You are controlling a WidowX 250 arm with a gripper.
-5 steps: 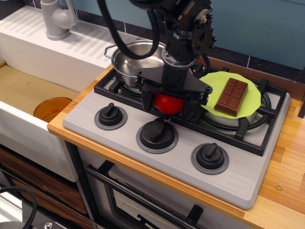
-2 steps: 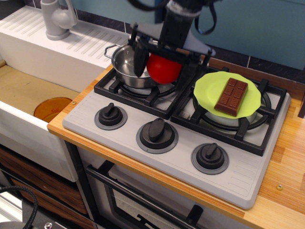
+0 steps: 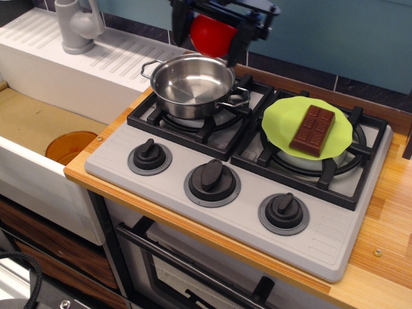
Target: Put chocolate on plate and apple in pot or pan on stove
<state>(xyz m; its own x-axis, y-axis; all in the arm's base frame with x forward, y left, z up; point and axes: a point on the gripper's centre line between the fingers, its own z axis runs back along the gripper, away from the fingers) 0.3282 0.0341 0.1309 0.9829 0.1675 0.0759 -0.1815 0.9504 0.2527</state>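
My gripper [image 3: 212,35] is shut on the red apple [image 3: 212,35] and holds it in the air above the far rim of the steel pot [image 3: 191,85]. The pot stands empty on the stove's [image 3: 244,193] back-left burner. The brown chocolate bar [image 3: 313,129] lies on the lime-green plate [image 3: 283,119], which rests on the right burner. The black fingers [image 3: 182,24] clasp the apple on both sides; the arm above is cut off by the top edge.
Three black knobs [image 3: 212,180] line the grey front panel. A sink [image 3: 38,122] with an orange disc [image 3: 69,146] lies at the left, with a grey faucet [image 3: 76,26] behind. The wooden counter [image 3: 386,238] runs along the right.
The gripper has lifted the apple from the grate in front of the pot, up and back, to a spot high above the pot's far rim. Pot, plate and chocolate have not moved.
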